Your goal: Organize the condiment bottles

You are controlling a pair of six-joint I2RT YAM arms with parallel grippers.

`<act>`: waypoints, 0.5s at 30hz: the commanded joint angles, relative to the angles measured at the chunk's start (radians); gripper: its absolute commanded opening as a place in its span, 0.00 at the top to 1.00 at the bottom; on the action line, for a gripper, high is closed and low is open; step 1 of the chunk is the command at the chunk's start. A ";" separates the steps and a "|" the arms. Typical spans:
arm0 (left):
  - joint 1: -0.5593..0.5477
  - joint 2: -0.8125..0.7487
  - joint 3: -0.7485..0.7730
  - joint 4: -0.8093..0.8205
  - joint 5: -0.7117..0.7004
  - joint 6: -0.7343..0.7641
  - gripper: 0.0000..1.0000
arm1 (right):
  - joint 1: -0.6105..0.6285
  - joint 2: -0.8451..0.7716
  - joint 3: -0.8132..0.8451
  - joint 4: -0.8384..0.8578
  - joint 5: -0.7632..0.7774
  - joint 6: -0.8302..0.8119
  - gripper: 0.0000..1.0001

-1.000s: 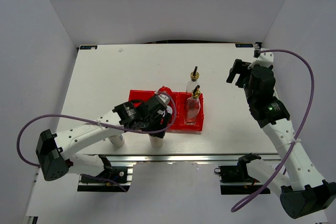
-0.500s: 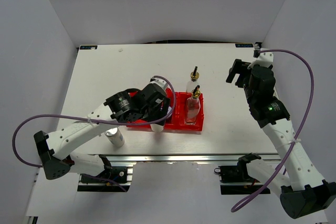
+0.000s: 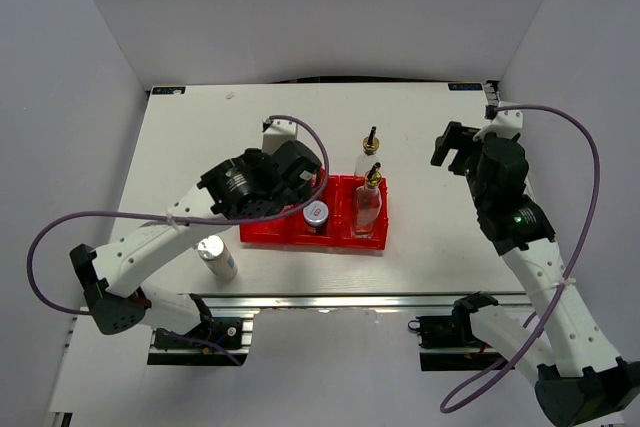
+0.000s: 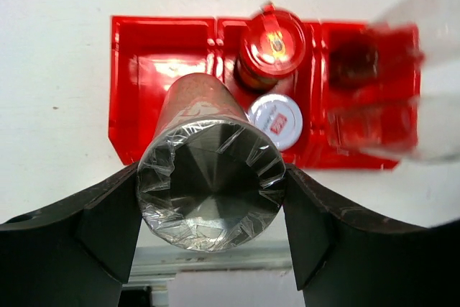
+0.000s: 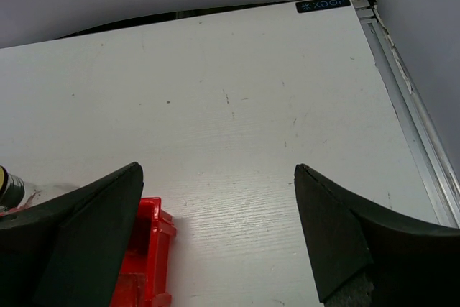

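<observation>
White tabletop, plain walls: the left gripper [image 4: 210,206] was clamped on one silver cylinder [image 4: 205,141] above the red tray's [image 4: 144,70] end compartment. Next along stood the red-lidded jar [image 4: 272,47] and the silver-lidded jar [image 4: 275,121], and beyond them two glass bottles [image 3: 368,207]. By my reckoning the second cylinder [image 3: 217,257], back toward that arm's base, was left to place. The right gripper [image 5: 217,177] gaped idle, well apart

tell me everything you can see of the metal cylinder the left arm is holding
The silver metal cylinder is a plain round canister. Its dull side picks up a red tint, and its near end is covered in wrinkled clear film. It is clamped between the two dark fingers of the left end effector. It points away from the wrist camera, over the left compartment of the red tray. Whether its far end touches the tray cannot be told.
</observation>
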State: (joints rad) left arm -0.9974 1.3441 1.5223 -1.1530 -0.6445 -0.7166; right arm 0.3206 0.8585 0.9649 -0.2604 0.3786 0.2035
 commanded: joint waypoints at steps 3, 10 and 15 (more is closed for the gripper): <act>0.077 0.058 0.090 0.018 -0.178 -0.083 0.73 | -0.003 -0.064 -0.084 0.058 -0.027 0.040 0.11; 0.286 0.041 -0.007 0.203 0.077 -0.034 0.80 | -0.003 -0.059 -0.130 0.064 0.031 0.042 0.11; 0.299 0.075 -0.022 0.225 0.134 -0.010 0.80 | -0.003 -0.056 -0.143 0.069 0.020 0.043 0.11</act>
State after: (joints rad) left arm -0.6964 1.4334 1.5036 -1.0149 -0.5720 -0.7444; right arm 0.3206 0.8085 0.8249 -0.2352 0.3798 0.2333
